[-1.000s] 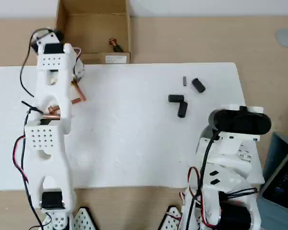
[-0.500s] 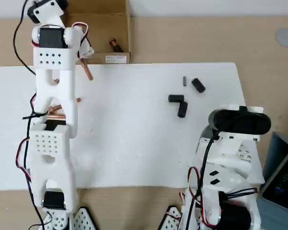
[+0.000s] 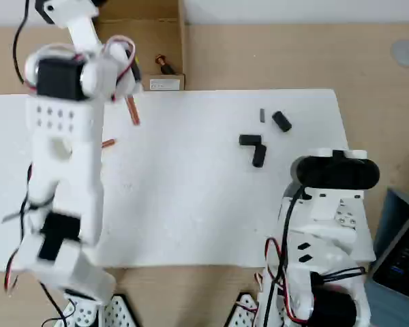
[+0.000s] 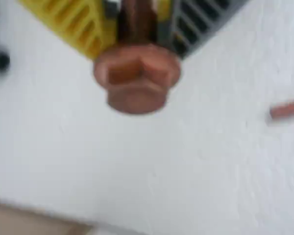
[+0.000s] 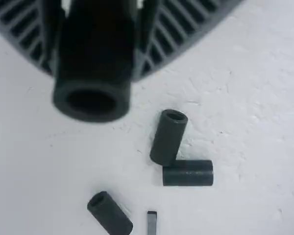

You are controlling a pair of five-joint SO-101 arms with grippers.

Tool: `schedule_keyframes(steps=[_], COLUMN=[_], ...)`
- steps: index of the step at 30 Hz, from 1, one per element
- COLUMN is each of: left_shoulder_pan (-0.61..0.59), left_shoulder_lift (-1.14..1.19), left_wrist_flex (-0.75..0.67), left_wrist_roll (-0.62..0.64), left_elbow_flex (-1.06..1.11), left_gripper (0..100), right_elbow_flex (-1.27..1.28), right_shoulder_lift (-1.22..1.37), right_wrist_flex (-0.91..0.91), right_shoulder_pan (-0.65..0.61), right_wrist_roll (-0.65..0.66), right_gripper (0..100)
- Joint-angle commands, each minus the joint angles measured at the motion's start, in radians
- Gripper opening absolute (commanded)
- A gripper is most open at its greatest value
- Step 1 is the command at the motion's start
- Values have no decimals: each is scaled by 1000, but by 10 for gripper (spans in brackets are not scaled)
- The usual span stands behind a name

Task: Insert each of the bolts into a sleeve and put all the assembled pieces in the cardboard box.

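My left gripper [image 4: 137, 19] is shut on a copper bolt [image 4: 137, 81], whose hex head points at the camera above the white mat. In the high view that bolt [image 3: 131, 109] hangs near the mat's far left corner, just short of the cardboard box [image 3: 88, 41]. A second copper bolt [image 3: 109, 143] lies on the mat close by, also visible as the loose bolt [image 4: 286, 108]. My right gripper [image 5: 95, 29] is shut on a black sleeve [image 5: 93, 73], with three loose sleeves [image 5: 168, 136] below it. The right arm [image 3: 334, 170] stands at the mat's right side.
An assembled bolt and sleeve [image 3: 165, 65] lies inside the box by its right wall. Loose sleeves [image 3: 281, 121], [image 3: 249, 139], [image 3: 259, 155] and a small grey piece [image 3: 262, 115] sit at the mat's far right. The white mat [image 3: 191, 204] is bare in the middle.
The left arm has risen from the mat with the bolt in its gripper and carried it toward the box, then slightly right. The right arm has shifted slightly left.
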Motion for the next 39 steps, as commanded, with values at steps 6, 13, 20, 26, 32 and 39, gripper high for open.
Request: schedule_keyframes(steps=[6,13,20,26,32,39], left_shoulder_pan=[66,58,55,55,54,54], left_shoulder_lift=[-545,-881,-1305,-1695,-1899,-1893], left_wrist_flex=[3,-92,-350,-525,-551,-666], left_wrist_roll=[-101,-114,-164,-189,-181,-81], left_elbow_flex=[489,878,1378,1749,1938,2007], left_gripper=[0,0,0,0,0,0], right_elbow_flex=[38,85,90,91,185,269], right_shoulder_lift=[-13,-13,-13,-42,-232,-278], right_wrist_flex=[-29,-35,-52,-52,-44,-66], right_shoulder_pan=[-16,-180,-248,-246,-249,-343], right_wrist_roll=[66,58,58,58,64,60], right_gripper=[9,9,9,9,9,9])
